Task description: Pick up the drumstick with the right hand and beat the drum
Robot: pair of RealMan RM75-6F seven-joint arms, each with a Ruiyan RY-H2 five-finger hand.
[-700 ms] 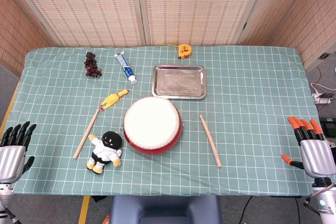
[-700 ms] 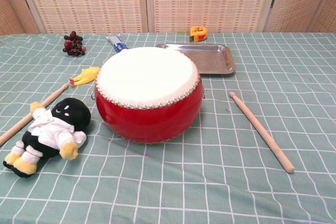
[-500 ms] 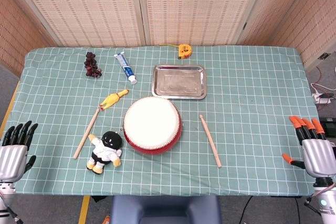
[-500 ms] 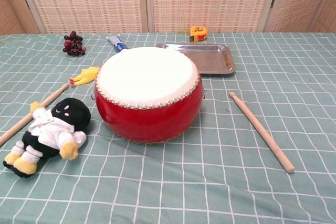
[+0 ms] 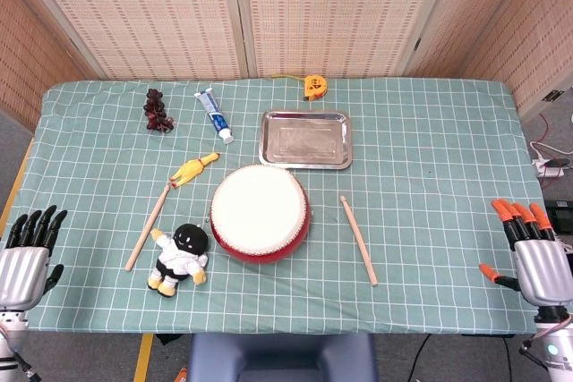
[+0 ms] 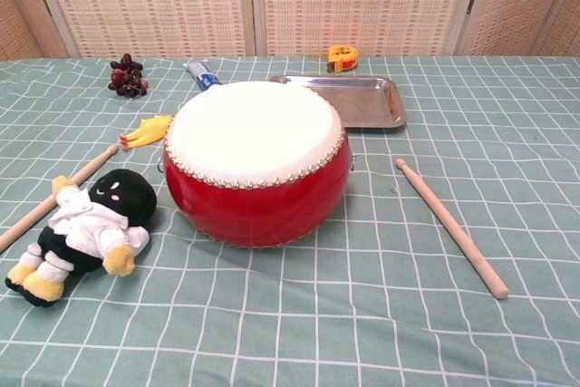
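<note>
Drumsticks number two, both plain wooden rods lying flat on the green checked tablecloth [image 5: 430, 158]. One wooden drumstick [image 5: 358, 240] lies just right of the round red drum with a white skin [image 5: 260, 213], apart from it, tip pointing away from the robot. A second wooden stick [image 5: 147, 227] lies left of the drum, beside one black-and-white plush doll with yellow feet [image 5: 179, 258]; in the chest view its near end runs off the left edge.

Behind the drum sits one rectangular silver metal tray [image 5: 305, 140], close to the drum's far rim. Left of the drum, beyond the stick's far end, lies one yellow rubber chicken toy [image 5: 193, 170]; the chest view shows only part of it past the drum's side. Farther back on the left are one white-and-blue toothpaste tube [image 5: 215, 114] and one dark bunch of grapes [image 5: 157, 109]. One yellow tape measure [image 5: 313, 87] lies behind the tray.

Two hands show, in the head view only. The right hand [image 5: 535, 252], silver with orange fingertips, hovers at the table's right edge, well apart from the drumstick, fingers spread and holding nothing. The left hand [image 5: 27, 252], silver with black fingers, sits at the table's left edge, fingers apart and empty; its wrist is cut off by the frame.
</note>
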